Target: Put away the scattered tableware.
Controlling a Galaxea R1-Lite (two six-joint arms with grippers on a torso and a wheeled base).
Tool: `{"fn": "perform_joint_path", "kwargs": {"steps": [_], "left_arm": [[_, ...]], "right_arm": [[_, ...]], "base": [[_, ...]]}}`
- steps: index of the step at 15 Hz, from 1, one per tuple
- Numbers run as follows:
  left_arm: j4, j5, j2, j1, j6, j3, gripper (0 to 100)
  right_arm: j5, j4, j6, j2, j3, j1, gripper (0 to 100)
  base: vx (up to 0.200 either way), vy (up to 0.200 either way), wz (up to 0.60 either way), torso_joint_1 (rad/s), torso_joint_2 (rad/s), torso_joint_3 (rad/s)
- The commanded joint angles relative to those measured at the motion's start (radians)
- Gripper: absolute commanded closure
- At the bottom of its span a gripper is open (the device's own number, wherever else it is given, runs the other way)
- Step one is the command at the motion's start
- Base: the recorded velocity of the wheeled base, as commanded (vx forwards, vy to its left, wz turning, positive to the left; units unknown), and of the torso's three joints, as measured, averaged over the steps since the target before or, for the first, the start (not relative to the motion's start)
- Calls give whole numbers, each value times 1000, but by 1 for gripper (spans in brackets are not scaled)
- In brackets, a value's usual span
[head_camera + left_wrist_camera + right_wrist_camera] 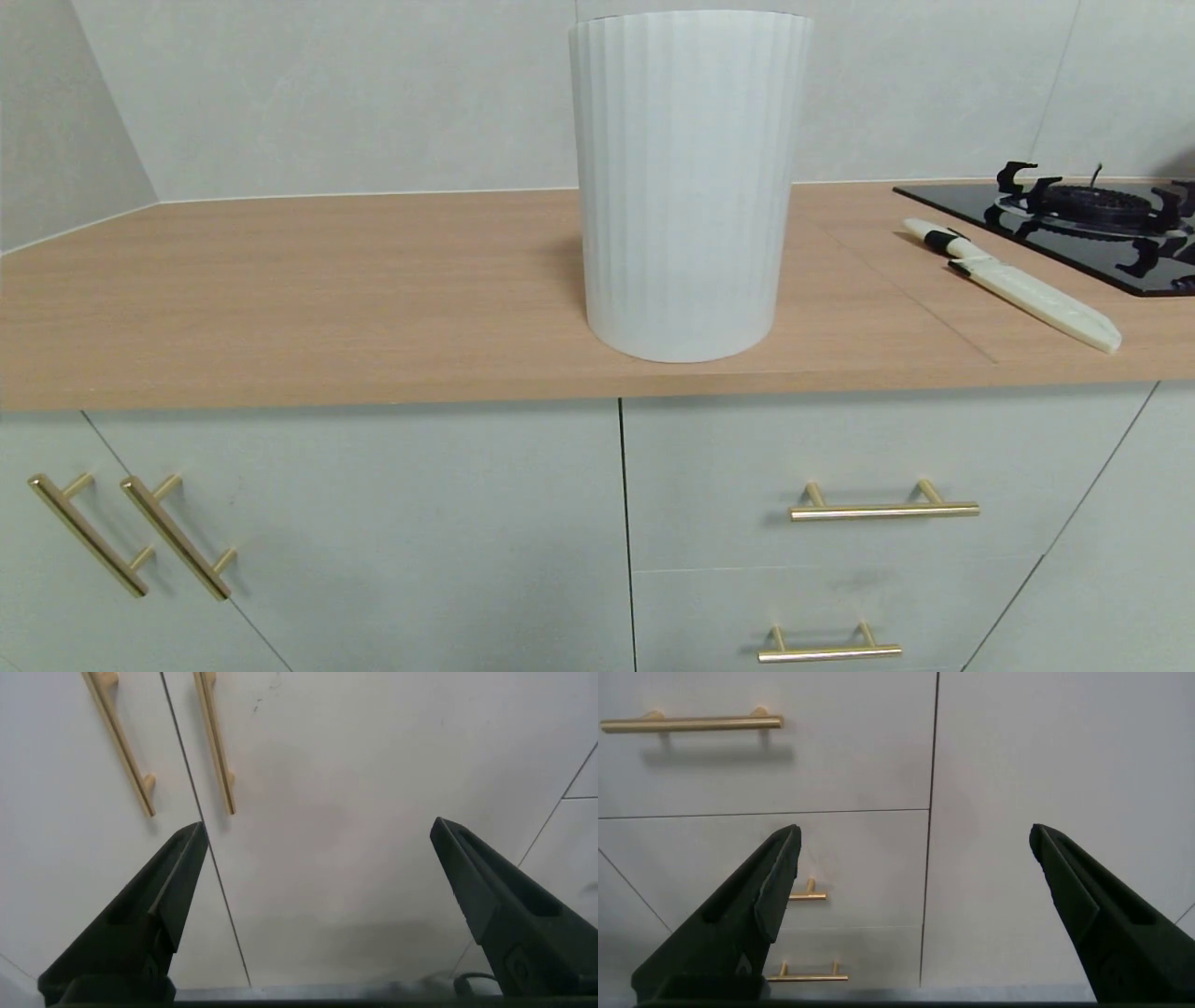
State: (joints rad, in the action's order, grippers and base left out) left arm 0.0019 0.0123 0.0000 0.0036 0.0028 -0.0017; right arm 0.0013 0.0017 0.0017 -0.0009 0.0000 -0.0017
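Jaws wide apart; facing cabinets point(355, 812)

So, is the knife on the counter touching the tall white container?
Apart. The head view shows a wide strip of bare countertop between the knife and the white container.

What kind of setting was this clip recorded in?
Most likely a home-style kitchen: a wooden countertop with a gas hob set into it, a knife lying beside that, and handled drawers below.
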Motion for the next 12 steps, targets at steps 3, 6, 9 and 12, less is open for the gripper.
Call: {"fn": "perform_joint_path", "kwargs": {"steps": [3,6,9,12], "left_arm": [[0,0,2,1,0,0,0],[0,0,2,1,0,0,0],[0,1,2,-1,0,0,0],[0,0,2,-1,0,0,0]], "right_arm": [[0,0,0,1,0,-1,0],[0,0,0,1,0,0,0],[0,0,0,1,0,0,0],[0,0,0,1,0,0,0]], "base": [[0,0,0,0,0,0],[0,0,0,16,-120,-96],[0,0,0,105,-222,-299],[0,0,0,126,-564,-303]]}}
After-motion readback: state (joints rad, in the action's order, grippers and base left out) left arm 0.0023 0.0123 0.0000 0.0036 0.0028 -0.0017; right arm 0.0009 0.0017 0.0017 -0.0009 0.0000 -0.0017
